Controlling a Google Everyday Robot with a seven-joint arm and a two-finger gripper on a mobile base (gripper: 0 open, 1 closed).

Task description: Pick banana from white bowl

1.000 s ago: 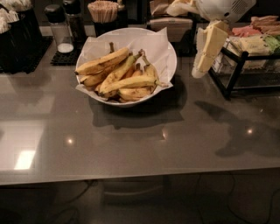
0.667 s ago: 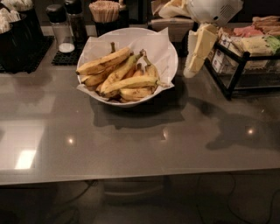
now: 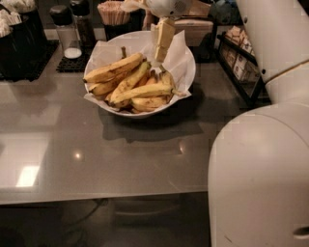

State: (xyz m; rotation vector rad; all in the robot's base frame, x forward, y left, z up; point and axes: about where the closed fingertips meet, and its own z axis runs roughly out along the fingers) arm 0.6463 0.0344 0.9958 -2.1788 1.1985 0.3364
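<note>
The white bowl [image 3: 187, 79], lined with crinkled white paper, stands on the grey table and holds a pile of yellow bananas. The long, speckled banana [image 3: 113, 68] lies on top of the pile at the left, its dark stem end toward the back right. My gripper [image 3: 161, 42] hangs from the top edge of the camera view and points down over the bowl's back right part. It is just above the paper lining, behind the pile and a little right of the long banana's stem end. It holds nothing that I can see.
Two shakers [image 3: 65, 30] stand on a black mat behind the bowl at the left, next to a cup of sticks [image 3: 113, 12]. A black holder [image 3: 19, 41] is at the far left. A wire rack [image 3: 239, 65] stands at the right. My white arm body [image 3: 260, 169] fills the right foreground.
My gripper has moved left from beside the bowl's right rim to over its back part. My arm body now covers the right side.
</note>
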